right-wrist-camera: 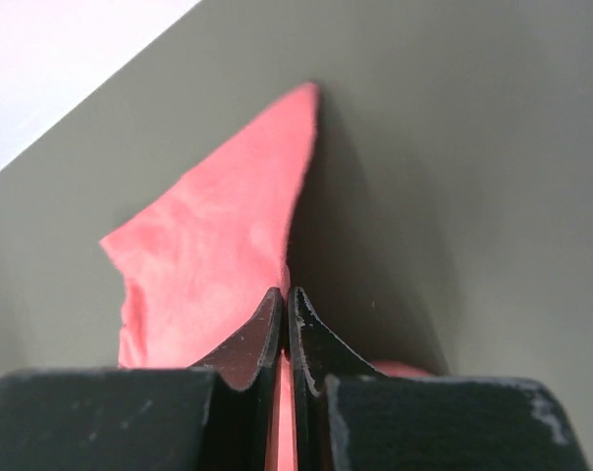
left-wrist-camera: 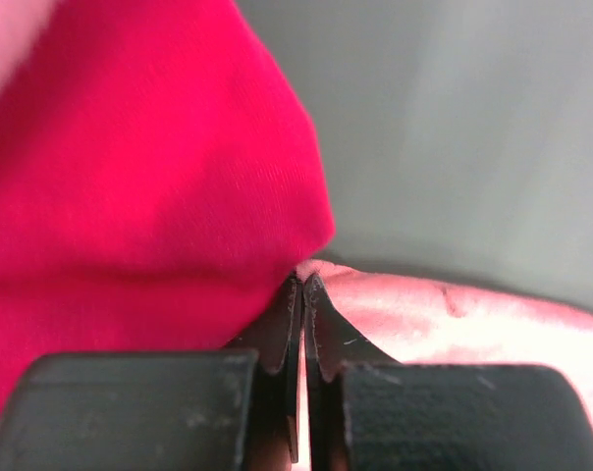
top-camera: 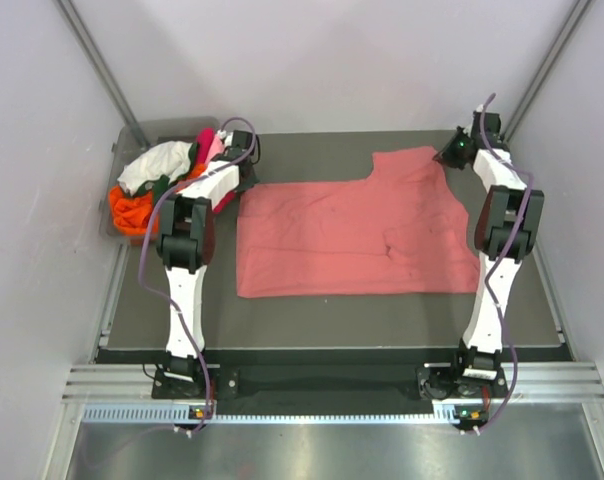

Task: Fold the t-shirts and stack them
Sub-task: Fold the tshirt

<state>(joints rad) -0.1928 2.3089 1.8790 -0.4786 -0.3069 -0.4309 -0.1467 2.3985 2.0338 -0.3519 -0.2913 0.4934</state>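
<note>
The salmon-pink t-shirt (top-camera: 352,235) lies spread flat on the dark mat. My left gripper (top-camera: 244,185) is at its far left corner, next to the bin. In the left wrist view my gripper (left-wrist-camera: 303,280) is shut with salmon-pink cloth (left-wrist-camera: 454,314) pinched between the jaws, and a magenta shirt (left-wrist-camera: 139,177) presses against its left side. My right gripper (top-camera: 450,155) is at the shirt's far right corner. In the right wrist view it (right-wrist-camera: 287,292) is shut on the salmon-pink cloth (right-wrist-camera: 208,265), which rises in a peak from the mat.
A clear bin (top-camera: 132,135) at the far left holds a heap of shirts: orange (top-camera: 132,208), white (top-camera: 157,165), dark green (top-camera: 162,187), magenta (top-camera: 210,140). The dark mat (top-camera: 382,310) ends at a metal rail in front. White walls stand close on both sides.
</note>
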